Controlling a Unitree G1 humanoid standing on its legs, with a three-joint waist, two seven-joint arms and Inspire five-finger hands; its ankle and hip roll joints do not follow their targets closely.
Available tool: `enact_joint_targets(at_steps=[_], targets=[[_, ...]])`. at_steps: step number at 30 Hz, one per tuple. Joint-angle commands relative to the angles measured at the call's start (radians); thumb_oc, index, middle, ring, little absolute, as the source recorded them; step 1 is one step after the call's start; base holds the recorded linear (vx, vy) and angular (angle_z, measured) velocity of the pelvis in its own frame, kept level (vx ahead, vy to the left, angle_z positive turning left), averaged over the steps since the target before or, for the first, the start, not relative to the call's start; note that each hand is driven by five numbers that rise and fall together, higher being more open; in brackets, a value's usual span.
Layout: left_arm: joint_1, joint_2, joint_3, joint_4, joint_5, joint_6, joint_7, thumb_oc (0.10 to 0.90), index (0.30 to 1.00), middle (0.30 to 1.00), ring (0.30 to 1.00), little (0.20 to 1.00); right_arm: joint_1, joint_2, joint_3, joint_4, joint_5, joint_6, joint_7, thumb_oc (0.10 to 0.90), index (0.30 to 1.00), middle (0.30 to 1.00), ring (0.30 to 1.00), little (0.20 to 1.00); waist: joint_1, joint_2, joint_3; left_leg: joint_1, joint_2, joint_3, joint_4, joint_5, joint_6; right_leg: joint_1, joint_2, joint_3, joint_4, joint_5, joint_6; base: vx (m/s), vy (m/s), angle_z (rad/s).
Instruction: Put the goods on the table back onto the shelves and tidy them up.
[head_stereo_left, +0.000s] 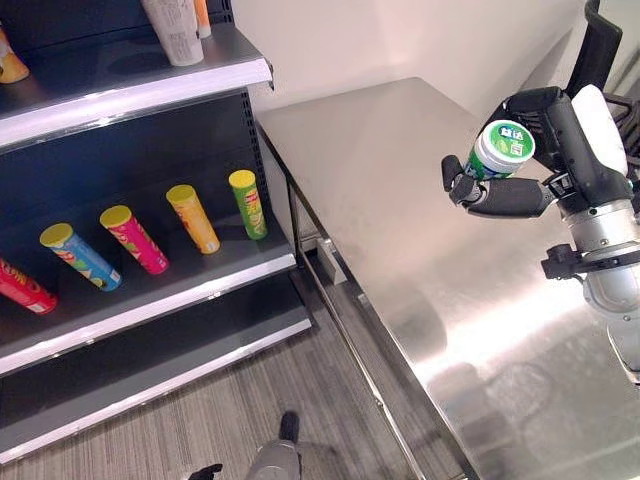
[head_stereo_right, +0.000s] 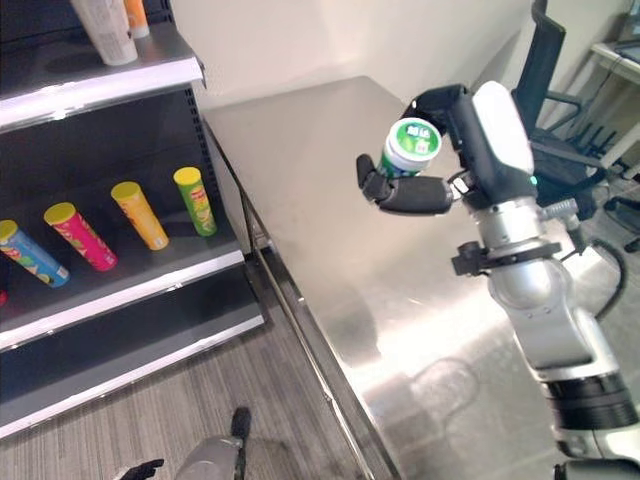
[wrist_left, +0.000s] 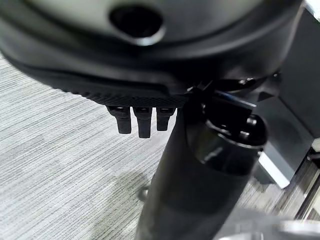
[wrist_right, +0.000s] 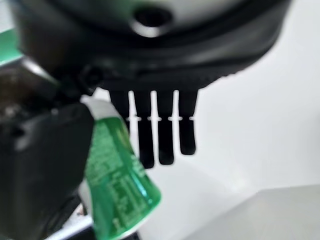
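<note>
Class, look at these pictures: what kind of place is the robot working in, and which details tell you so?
Probably a mock shop or lab: dark shelves holding a row of tube cans, a steel table, and an office chair. The right hand holds a green can.

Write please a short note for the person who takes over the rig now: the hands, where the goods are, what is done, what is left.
Right robot hand: shut on a green can, held up above the steel table.
Left robot hand: low over the carpet, fingers open, holds nothing.
Shelf: a row of cans already lies on it, the green one nearest the table.
Done: can lifted off the table.
Left: carry it to the shelf, set it down, line up the row.
</note>
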Motion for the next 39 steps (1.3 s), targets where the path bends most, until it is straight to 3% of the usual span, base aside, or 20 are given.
enact_joint_targets(at_steps=[1,3,4,8,10,12,14,16,18,21,22,23,24,25,26,28,29,31,37,39], targets=[[-0.045,0.060,-0.045,-0.057,0.027,-0.042,0.005,0.800,0.900,0.900,0.900,0.900,-0.121,-0.039,-0.088,-0.074,0.046,-0.065,-0.062,0.400,0.300,0.300,0.300,0.300,-0.013,-0.016,-0.107,0.114,0.238,-0.020,-0.030,-0.047,-0.169,-0.186,-0.051,0.025,-0.125,0.106,0.058,-0.05,0.262,1.16],[-0.044,0.059,-0.047,-0.063,0.029,-0.041,0.004,0.800,0.900,0.900,0.900,0.900,-0.117,-0.043,-0.095,-0.081,0.047,-0.063,-0.061,0.400,0.300,0.300,0.300,0.300,-0.020,-0.007,-0.111,0.137,0.263,-0.011,-0.034,-0.036,-0.179,-0.188,-0.058,0.014,-0.118,0.109,0.062,-0.05,0.248,1.02],[-0.051,0.061,-0.056,-0.064,0.038,-0.044,0.004,0.800,0.900,0.900,0.900,0.900,-0.112,-0.053,-0.106,-0.088,0.045,-0.064,-0.061,0.400,0.300,0.300,0.300,0.300,-0.039,0.004,-0.119,0.166,0.300,0.007,-0.038,-0.015,-0.194,-0.203,-0.089,-0.009,-0.101,0.121,0.076,-0.09,0.345,0.51],[-0.043,0.059,-0.056,-0.067,0.055,-0.040,-0.007,0.800,0.900,0.900,0.900,0.900,-0.073,-0.069,-0.164,-0.115,0.028,-0.053,-0.057,0.400,0.300,0.300,0.300,0.300,-0.063,0.028,-0.152,0.202,0.280,0.024,-0.092,-0.064,-0.205,-0.211,-0.148,-0.037,-0.080,0.160,0.112,-0.05,0.363,0.61],[-0.049,0.067,-0.070,-0.063,0.076,-0.042,-0.016,0.800,0.900,0.900,0.900,0.900,-0.058,-0.064,-0.193,-0.121,0.016,-0.054,-0.065,0.400,0.300,0.300,0.300,0.300,-0.061,0.029,-0.158,0.203,0.241,0.044,-0.122,-0.124,-0.191,-0.221,-0.206,-0.054,-0.062,0.193,0.140,-0.04,0.369,0.43],[-0.049,0.073,-0.074,-0.067,0.082,-0.041,-0.020,0.800,0.900,0.900,0.900,0.900,-0.049,-0.060,-0.207,-0.125,0.010,-0.050,-0.066,0.400,0.300,0.300,0.300,0.300,-0.060,0.027,-0.161,0.204,0.220,0.047,-0.137,-0.135,-0.183,-0.225,-0.231,-0.059,-0.053,0.207,0.151,-0.04,0.317,0.30],[-0.067,0.091,-0.076,-0.044,0.112,-0.046,-0.023,0.800,0.900,0.900,0.900,0.900,-0.030,-0.047,-0.237,-0.138,-0.021,-0.036,-0.070,0.400,0.300,0.300,0.300,0.300,-0.062,0.014,-0.168,0.225,0.130,0.055,-0.207,-0.160,-0.150,-0.236,-0.320,-0.070,-0.025,0.261,0.196,-0.02,0.490,0.44],[-0.067,0.096,-0.072,-0.036,0.119,-0.054,-0.021,0.800,0.900,0.900,0.900,0.900,-0.031,-0.042,-0.240,-0.143,-0.034,-0.035,-0.076,0.400,0.300,0.300,0.300,0.300,-0.060,0.004,-0.169,0.230,0.096,0.059,-0.224,-0.168,-0.135,-0.240,-0.353,-0.071,-0.017,0.286,0.213,0.00,0.345,0.46],[-0.069,0.105,-0.065,-0.023,0.131,-0.053,-0.017,0.800,0.900,0.900,0.900,0.900,-0.037,-0.029,-0.235,-0.150,-0.054,-0.022,-0.082,0.400,0.300,0.300,0.300,0.300,-0.056,-0.009,-0.171,0.236,0.026,0.063,-0.246,-0.187,-0.098,-0.248,-0.418,-0.082,0.002,0.330,0.232,-0.02,0.379,0.35],[-0.073,0.121,-0.051,-0.017,0.136,-0.051,-0.016,0.800,0.900,0.900,0.900,0.900,-0.028,-0.005,-0.244,-0.165,-0.056,-0.016,-0.085,0.400,0.300,0.300,0.300,0.300,-0.063,-0.022,-0.162,0.234,-0.007,0.061,-0.250,-0.194,-0.081,-0.267,-0.444,-0.048,0.057,0.364,0.236,0.00,0.200,0.10],[-0.073,0.122,-0.050,-0.017,0.136,-0.050,-0.017,0.800,0.900,0.900,0.900,0.900,-0.026,-0.004,-0.245,-0.166,-0.056,-0.015,-0.085,0.400,0.300,0.300,0.300,0.300,-0.062,-0.024,-0.163,0.233,-0.008,0.062,-0.250,-0.194,-0.081,-0.270,-0.446,-0.046,0.059,0.364,0.236,-0.09,0.104,0.21],[-0.076,0.132,-0.044,-0.035,0.128,-0.046,-0.017,0.800,0.900,0.900,0.900,0.900,-0.013,0.002,-0.256,-0.182,-0.056,-0.014,-0.082,0.400,0.300,0.300,0.300,0.300,-0.082,-0.027,-0.144,0.224,-0.017,0.063,-0.253,-0.168,-0.064,-0.306,-0.425,0.008,0.101,0.370,0.214,-0.11,0.167,0.25],[-0.079,0.140,-0.042,-0.043,0.123,-0.043,-0.020,0.800,0.900,0.900,0.900,0.900,-0.003,0.007,-0.272,-0.196,-0.042,-0.021,-0.079,0.400,0.300,0.300,0.300,0.300,-0.096,-0.027,-0.140,0.218,-0.017,0.061,-0.253,-0.159,-0.056,-0.328,-0.371,0.070,0.129,0.322,0.200,-0.10,0.161,0.23],[-0.079,0.140,-0.042,-0.044,0.123,-0.043,-0.020,0.800,0.900,0.900,0.900,0.900,-0.002,0.008,-0.273,-0.197,-0.042,-0.021,-0.079,0.400,0.300,0.300,0.300,0.300,-0.093,-0.027,-0.140,0.218,-0.016,0.063,-0.253,-0.159,-0.057,-0.332,-0.370,0.073,0.133,0.319,0.198,-0.02,0.076,0.12],[-0.080,0.143,-0.043,-0.046,0.119,-0.042,-0.020,0.800,0.900,0.900,0.900,0.900,0.005,0.013,-0.281,-0.205,-0.023,-0.028,-0.070,0.400,0.300,0.300,0.300,0.300,-0.100,-0.027,-0.138,0.215,-0.015,0.062,-0.253,-0.154,-0.054,-0.349,-0.325,0.113,0.148,0.281,0.184,-0.01,0.018,0.06],[-0.083,0.145,-0.048,-0.051,0.120,-0.043,-0.024,0.800,0.900,0.900,0.900,0.900,-0.011,0.022,-0.274,-0.220,0.033,-0.048,-0.052,0.400,0.300,0.300,0.300,0.300,-0.111,-0.035,-0.145,0.201,-0.023,0.050,-0.253,-0.147,-0.052,-0.334,-0.214,0.191,0.073,0.195,0.169,0.00,-0.024,-0.07],[-0.084,0.145,-0.048,-0.051,0.120,-0.043,-0.024,0.800,0.900,0.900,0.900,0.900,-0.012,0.022,-0.274,-0.220,0.034,-0.048,-0.052,0.400,0.300,0.300,0.300,0.300,-0.111,-0.035,-0.145,0.198,-0.024,0.050,-0.253,-0.142,-0.052,-0.334,-0.213,0.190,0.066,0.201,0.167,0.03,-0.043,0.25],[-0.077,0.135,-0.041,-0.060,0.101,-0.041,-0.028,0.800,0.900,0.900,0.900,0.900,-0.034,0.045,-0.242,-0.244,0.095,-0.065,-0.018,0.400,0.300,0.300,0.300,0.300,-0.107,-0.049,-0.141,0.207,-0.033,0.027,-0.246,-0.140,-0.051,-0.334,-0.161,0.290,0.037,0.188,0.152,0.08,-0.047,0.42],[-0.066,0.104,-0.053,-0.052,0.096,-0.041,-0.040,0.800,0.900,0.900,0.900,0.900,-0.104,0.069,-0.157,-0.249,0.163,-0.074,0.026,0.400,0.300,0.300,0.300,0.300,-0.089,-0.053,-0.172,0.203,-0.028,0.020,-0.241,-0.134,-0.060,-0.268,-0.141,0.273,-0.055,0.201,0.151,0.06,-0.054,-0.05],[-0.059,0.093,-0.060,-0.044,0.098,-0.034,-0.038,0.800,0.900,0.900,0.900,0.900,-0.158,0.089,-0.072,-0.257,0.186,-0.065,0.061,0.400,0.300,0.300,0.300,0.300,-0.069,-0.057,-0.184,0.198,-0.018,0.011,-0.232,-0.133,-0.068,-0.240,-0.142,0.254,-0.076,0.199,0.149,0.04,-0.065,0.10]])
